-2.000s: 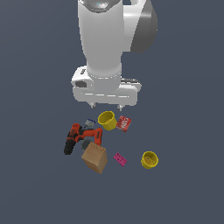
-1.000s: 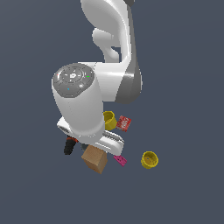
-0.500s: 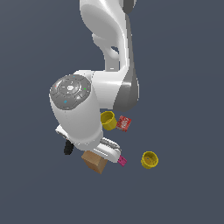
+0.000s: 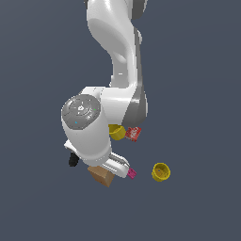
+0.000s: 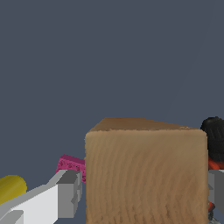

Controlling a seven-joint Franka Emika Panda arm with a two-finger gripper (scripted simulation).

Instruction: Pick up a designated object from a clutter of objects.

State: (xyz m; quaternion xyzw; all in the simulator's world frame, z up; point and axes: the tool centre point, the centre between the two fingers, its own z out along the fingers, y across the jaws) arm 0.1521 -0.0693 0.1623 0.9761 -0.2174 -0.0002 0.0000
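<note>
Grey floor open all round | hand (image 5: 142, 192) wide, straddling brown box (image 5: 146, 175) edges

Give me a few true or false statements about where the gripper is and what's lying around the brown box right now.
1. The brown box sits between the gripper's two fingers. True.
2. The gripper is clamped on a yellow cup. False: that cup lies apart, toward the exterior view's right.
3. A small pink block lies beside the brown box. True.
4. The small red box is stacked on the brown box. False: it lies apart, beside the other yellow cup.
</note>
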